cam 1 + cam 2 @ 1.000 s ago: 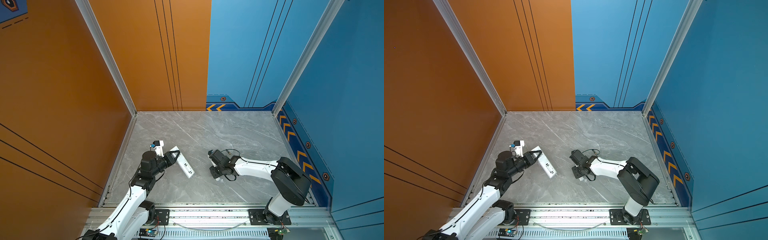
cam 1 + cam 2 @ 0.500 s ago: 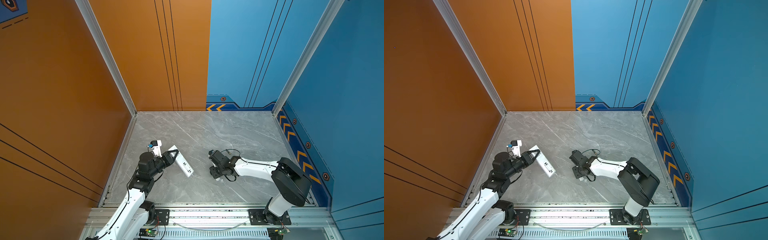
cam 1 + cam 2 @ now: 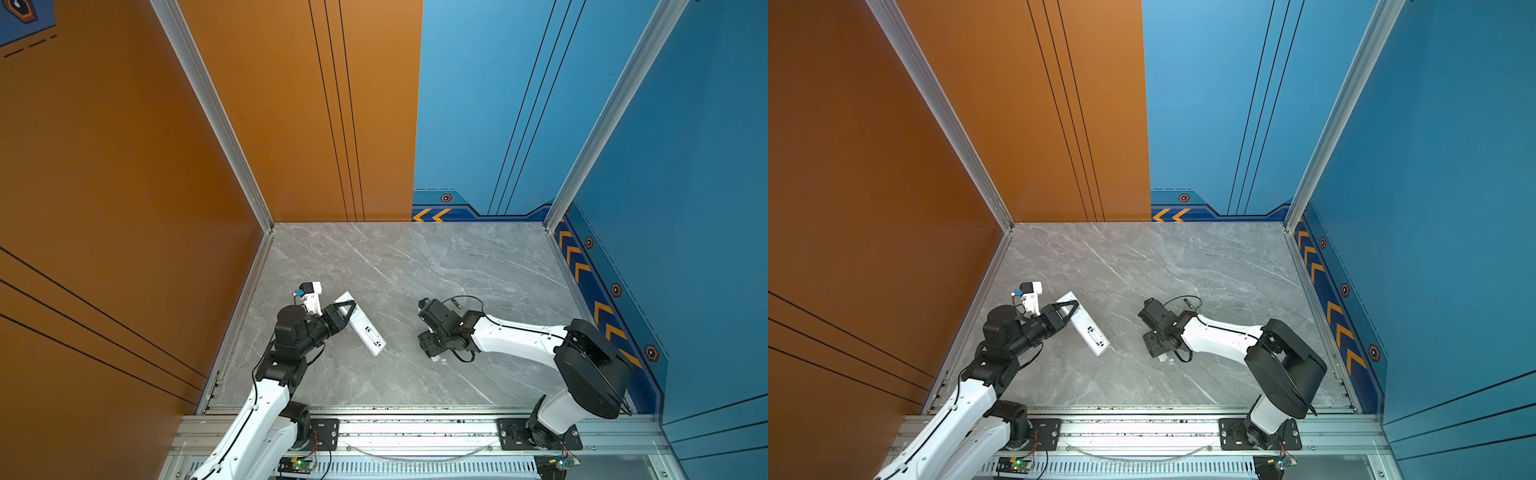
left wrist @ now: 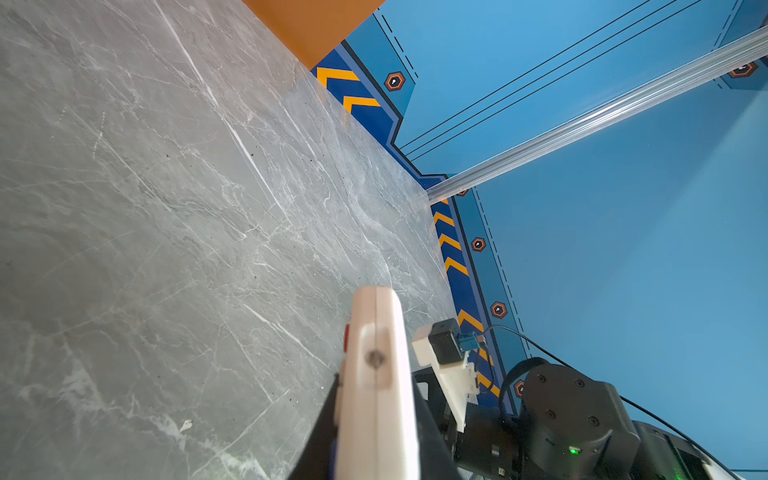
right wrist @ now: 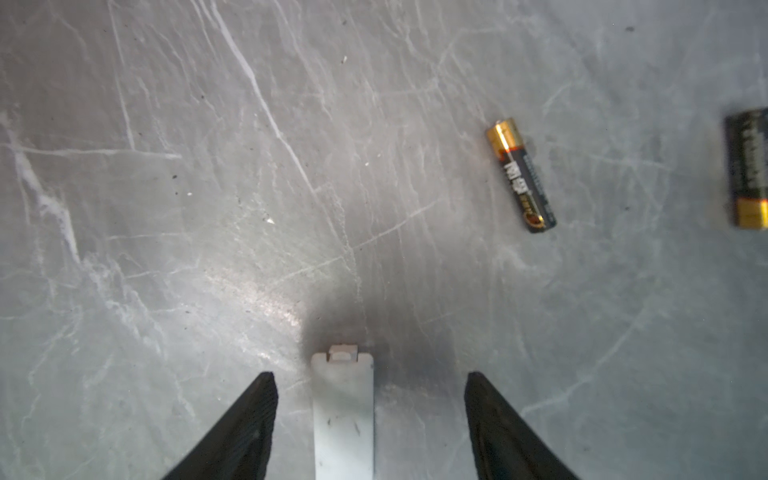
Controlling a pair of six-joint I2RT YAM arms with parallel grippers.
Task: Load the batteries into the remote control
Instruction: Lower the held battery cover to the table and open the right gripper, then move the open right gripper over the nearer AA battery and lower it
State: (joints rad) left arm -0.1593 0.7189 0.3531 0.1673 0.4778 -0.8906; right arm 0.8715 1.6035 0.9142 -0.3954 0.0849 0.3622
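The remote control [image 3: 365,329] [image 3: 1088,329] is a long white bar that slants over the table's left part, back side up. My left gripper [image 3: 347,309] [image 3: 1069,309] is shut on its far end. The left wrist view shows the remote [image 4: 374,395] edge-on between the black fingers [image 4: 324,432]. My right gripper [image 5: 369,376] [image 3: 432,351] points down at the table and is open. The small white battery cover [image 5: 343,415] lies flat between its fingertips and touches neither. Two batteries lie on the marble beyond it, one in full view [image 5: 521,176] and one cut by the frame's edge [image 5: 750,166].
The grey marble table [image 3: 415,266] is walled by orange panels on the left and blue panels at the back and right. An aluminium rail [image 3: 415,428] runs along the front edge and carries both arm bases. The right arm's black cable [image 3: 461,301] loops above its wrist.
My right gripper's jaws have spread apart above the battery cover. The left arm has shifted slightly to the left and still grips the remote.
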